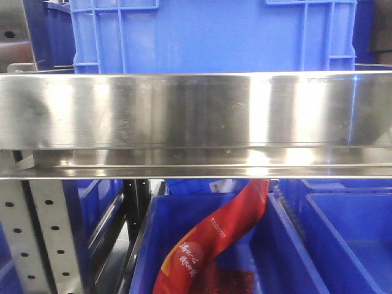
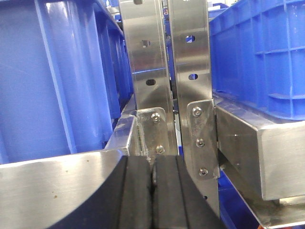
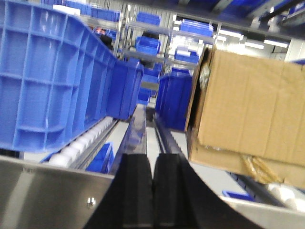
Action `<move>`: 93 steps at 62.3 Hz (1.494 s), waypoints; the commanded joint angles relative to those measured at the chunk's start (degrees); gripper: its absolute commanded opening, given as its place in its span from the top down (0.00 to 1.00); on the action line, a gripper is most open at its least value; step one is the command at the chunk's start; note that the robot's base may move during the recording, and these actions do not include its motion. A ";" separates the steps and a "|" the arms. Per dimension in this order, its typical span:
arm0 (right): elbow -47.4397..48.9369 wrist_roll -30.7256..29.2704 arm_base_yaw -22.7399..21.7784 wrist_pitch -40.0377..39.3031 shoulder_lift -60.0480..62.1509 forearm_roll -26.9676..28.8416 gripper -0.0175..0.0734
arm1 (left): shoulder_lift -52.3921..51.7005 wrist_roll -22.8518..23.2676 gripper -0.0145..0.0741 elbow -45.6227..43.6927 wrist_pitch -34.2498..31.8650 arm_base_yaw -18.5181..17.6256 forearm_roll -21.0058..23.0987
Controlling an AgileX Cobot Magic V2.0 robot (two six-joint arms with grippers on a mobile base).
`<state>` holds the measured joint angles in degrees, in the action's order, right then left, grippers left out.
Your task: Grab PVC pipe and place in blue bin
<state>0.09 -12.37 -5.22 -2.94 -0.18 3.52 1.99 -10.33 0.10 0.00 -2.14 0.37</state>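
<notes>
No PVC pipe shows in any view. A blue bin (image 1: 211, 37) stands on the steel shelf (image 1: 196, 110) straight ahead in the front view, and other blue bins (image 1: 288, 257) sit below it. My left gripper (image 2: 152, 164) is shut with nothing between its black pads, in front of the rack's steel uprights (image 2: 167, 71) between two blue bins (image 2: 57, 81). My right gripper (image 3: 152, 164) is also shut and empty, pointing along a rail between roller lanes. Neither gripper appears in the front view.
A red printed bag (image 1: 214, 239) hangs into the lower blue bin. In the right wrist view a cardboard box (image 3: 248, 114) sits on the right lane and a large blue crate (image 3: 57, 81) on white rollers (image 3: 81, 143) on the left. Steel brackets (image 2: 202, 138) flank the left gripper.
</notes>
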 commanded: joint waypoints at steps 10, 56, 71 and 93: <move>-0.09 -0.12 -0.30 1.25 0.18 0.30 0.98 | -0.10 0.34 0.96 -0.10 -1.33 -0.24 0.11; -0.09 -0.12 -0.30 1.25 0.18 0.30 0.98 | -0.10 0.34 0.96 -0.10 -1.33 -0.24 0.11; -0.09 -0.12 -0.30 1.25 0.18 0.30 0.98 | -0.10 0.34 0.96 -0.10 -1.33 -0.24 0.11; -0.09 -0.12 -0.30 1.25 0.18 0.30 0.98 | -0.10 0.34 0.96 -0.10 -1.33 -0.24 0.11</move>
<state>0.09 -12.37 -5.22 -1.25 -0.18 3.63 1.99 -10.33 0.10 0.00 -2.14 0.37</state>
